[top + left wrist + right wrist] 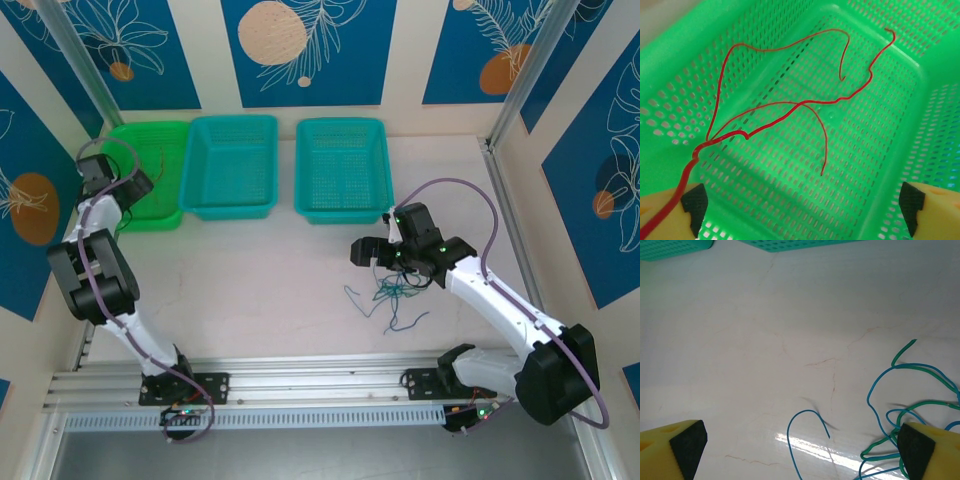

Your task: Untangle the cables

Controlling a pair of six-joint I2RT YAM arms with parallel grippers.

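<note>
My left gripper (130, 190) hangs over the bright green basket (150, 128) at the far left, jaws wide open (802, 207). Thin red cables (790, 102) sprawl in curls over the basket's perforated floor (865, 150). Their bundled end runs down across my left fingertip (695, 205), with nothing between the pads. On the table, blue and green cables (392, 290) lie in a loose tangle. My right gripper (368, 250) is just above and left of that tangle, open (802, 447). A blue cable (795, 440) curves up between its fingers, and green and blue loops (920, 367) lie by the right fingertip (917, 450).
Two teal baskets (232, 120) (343, 123) stand along the back beside the green one. An aluminium rail (300, 385) runs along the near edge by the arm bases. Patterned blue walls close in the left, back and right sides.
</note>
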